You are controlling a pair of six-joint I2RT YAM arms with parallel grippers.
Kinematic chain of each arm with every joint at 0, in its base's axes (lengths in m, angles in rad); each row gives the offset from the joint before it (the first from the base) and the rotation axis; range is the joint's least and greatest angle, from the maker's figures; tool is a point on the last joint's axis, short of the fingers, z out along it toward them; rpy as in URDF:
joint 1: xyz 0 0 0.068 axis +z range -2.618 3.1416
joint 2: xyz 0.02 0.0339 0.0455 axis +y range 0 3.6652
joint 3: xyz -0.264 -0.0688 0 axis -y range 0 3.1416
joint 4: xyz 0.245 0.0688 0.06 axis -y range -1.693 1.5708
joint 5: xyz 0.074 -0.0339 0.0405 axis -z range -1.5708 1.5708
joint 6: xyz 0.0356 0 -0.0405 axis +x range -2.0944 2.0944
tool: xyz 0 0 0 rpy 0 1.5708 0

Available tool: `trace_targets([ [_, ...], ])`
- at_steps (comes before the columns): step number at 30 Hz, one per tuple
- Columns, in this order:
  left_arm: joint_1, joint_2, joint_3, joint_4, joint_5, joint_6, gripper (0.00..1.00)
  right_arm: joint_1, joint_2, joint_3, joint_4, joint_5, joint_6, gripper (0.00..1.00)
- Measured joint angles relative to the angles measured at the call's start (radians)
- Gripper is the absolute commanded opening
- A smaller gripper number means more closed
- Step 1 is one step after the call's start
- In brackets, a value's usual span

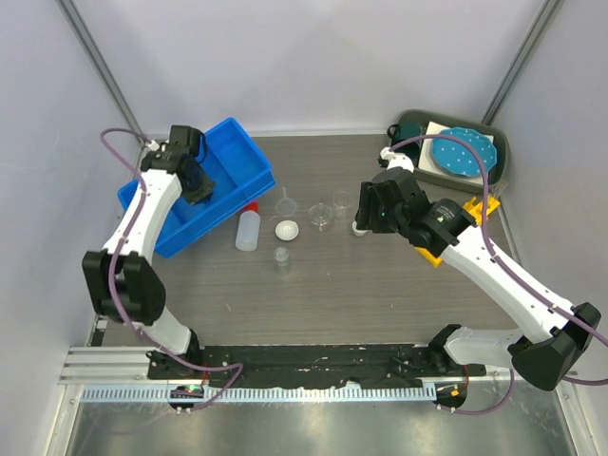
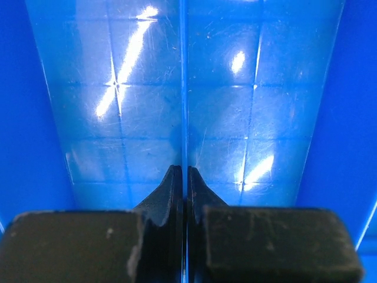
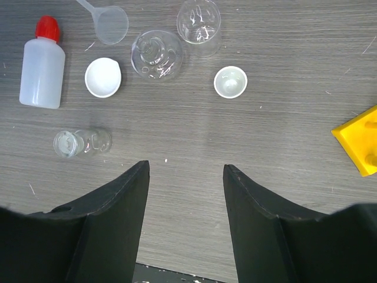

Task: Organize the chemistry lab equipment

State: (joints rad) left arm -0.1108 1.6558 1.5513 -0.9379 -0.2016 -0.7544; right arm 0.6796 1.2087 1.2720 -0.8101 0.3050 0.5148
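Hovering right gripper (image 3: 187, 167) open, smaller white dish (image 3: 230, 81) just ahead, left gripper (image 2: 184, 172) closed over blue bin (image 2: 265, 118)

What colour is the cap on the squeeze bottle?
Red. The cap tops a white squeeze bottle; the right wrist view shows it best.

Squeeze bottle (image 3: 41, 63) left of dish (image 3: 103, 77), funnel (image 3: 111, 23) behind

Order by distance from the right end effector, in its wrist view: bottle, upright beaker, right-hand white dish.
From the right end effector:
1. Right-hand white dish, just ahead, slightly right.
2. Upright beaker, farther ahead.
3. Bottle, far left.
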Motion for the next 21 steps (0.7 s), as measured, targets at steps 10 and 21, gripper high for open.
trace_targets([
  [10, -0.053, -0.341, -0.108, -0.127, 0.092, 0.141, 0.00, 0.006, 0.002, 0.001, -0.008, -0.008, -0.013, 0.58],
  [21, -0.111, -0.624, -0.207, -0.300, 0.212, 0.338, 0.00, 0.006, 0.021, 0.006, -0.045, -0.036, -0.042, 0.58],
])
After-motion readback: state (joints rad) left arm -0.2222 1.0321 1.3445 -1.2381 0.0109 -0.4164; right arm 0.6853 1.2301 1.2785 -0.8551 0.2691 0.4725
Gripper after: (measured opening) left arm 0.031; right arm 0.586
